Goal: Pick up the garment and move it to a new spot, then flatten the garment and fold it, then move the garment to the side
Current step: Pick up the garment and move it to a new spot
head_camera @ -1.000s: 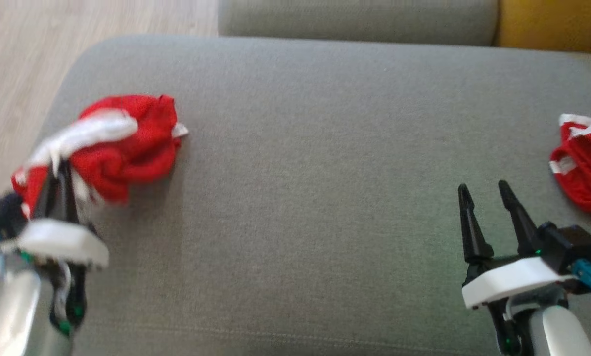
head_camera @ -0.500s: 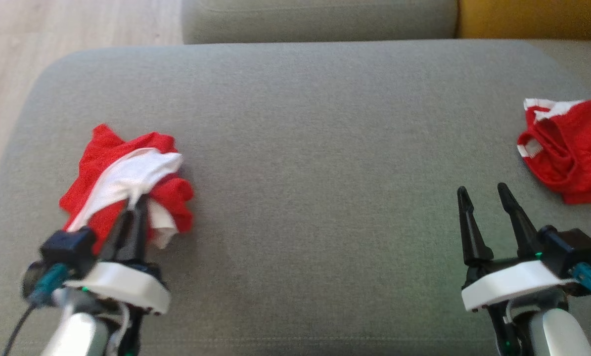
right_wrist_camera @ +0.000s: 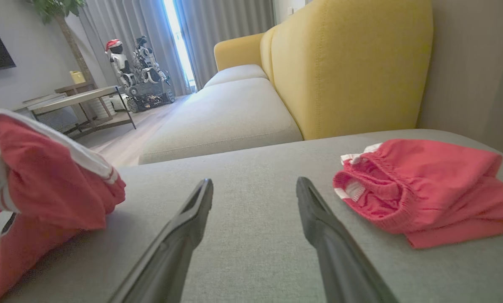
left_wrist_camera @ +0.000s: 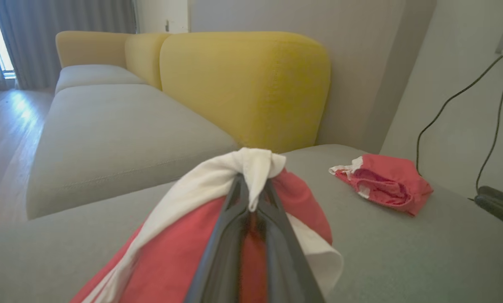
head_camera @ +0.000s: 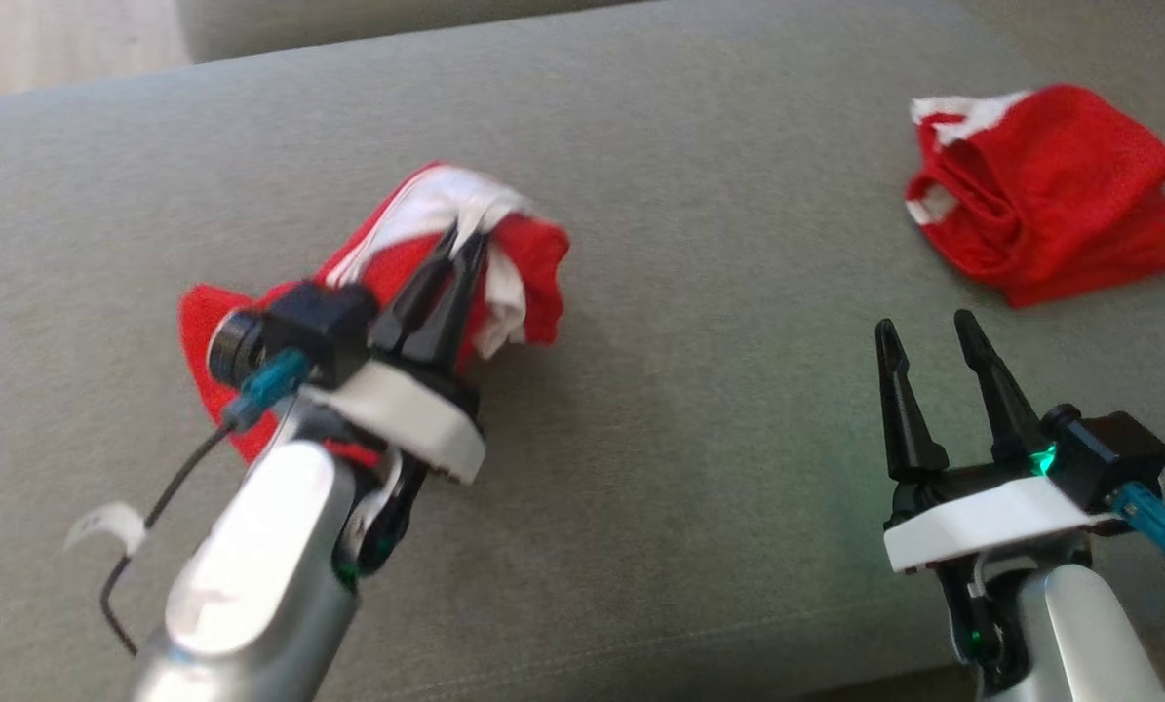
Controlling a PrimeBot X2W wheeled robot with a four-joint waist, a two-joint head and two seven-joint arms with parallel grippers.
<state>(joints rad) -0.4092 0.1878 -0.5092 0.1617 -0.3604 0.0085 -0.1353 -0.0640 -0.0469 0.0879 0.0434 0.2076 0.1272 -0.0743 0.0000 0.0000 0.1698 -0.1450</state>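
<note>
Firstly, head view: the left gripper (head_camera: 465, 242) is clamping the white band of the garment (head_camera: 535, 261), a red piece with white trim. Its jaws are pressing together on the bunched cloth, with no gap showing between them. The garment is hanging from the tips at left of centre, and its lower folds are trailing on the grey sofa cushion (head_camera: 718, 312). The right gripper (head_camera: 923, 327) is hovering at lower right with its jaws standing well apart, holding nothing and touching nothing. A second garment (head_camera: 1050, 195), also red with white trim, is lying crumpled on the cushion at upper right, well apart from both grippers.

Next, left wrist view: the two dark fingers (left_wrist_camera: 230, 227) are converging to a point, and the white band is draping over their tips while red cloth is bulging out on both sides. Beyond them the second garment (left_wrist_camera: 386, 181) is resting on the cushion, in front of a yellow backrest (left_wrist_camera: 243, 84).

Lastly, right wrist view: the right jaws are spreading wide over bare cushion, with nothing between them. The held garment (right_wrist_camera: 49, 176) is hanging at the left edge, its lowest fold reaching the cushion. The second garment (right_wrist_camera: 424, 185) is lying just to the right of the right-hand finger (right_wrist_camera: 318, 219), not touching it.
</note>
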